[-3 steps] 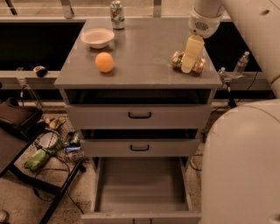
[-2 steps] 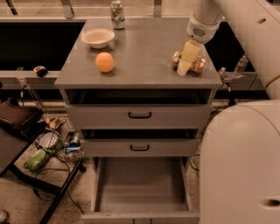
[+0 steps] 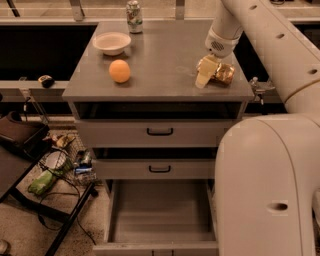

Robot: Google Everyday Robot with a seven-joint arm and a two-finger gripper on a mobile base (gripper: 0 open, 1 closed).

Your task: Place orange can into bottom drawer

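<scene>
The orange can (image 3: 225, 73) lies on its side on the grey cabinet top (image 3: 165, 55), near the right front corner. My gripper (image 3: 212, 75) reaches down from the right and stands open around the can's left part. One pale finger (image 3: 202, 78) is still above the top, in front of the can's left part; the other is hidden behind the can. The bottom drawer (image 3: 160, 207) is pulled out below, with a plain grey inside and nothing in it.
A round orange fruit (image 3: 119, 71), a white bowl (image 3: 111, 43) and a green-and-white can (image 3: 133, 10) sit on the cabinet top. Two shallower drawers with black handles (image 3: 160, 131) are above the open one. My white arm fills the right side. Clutter and cables lie on the floor at the left.
My gripper has come down and shifted left over the orange can, so the can now shows to the right of the finger. The can and drawers have not moved.
</scene>
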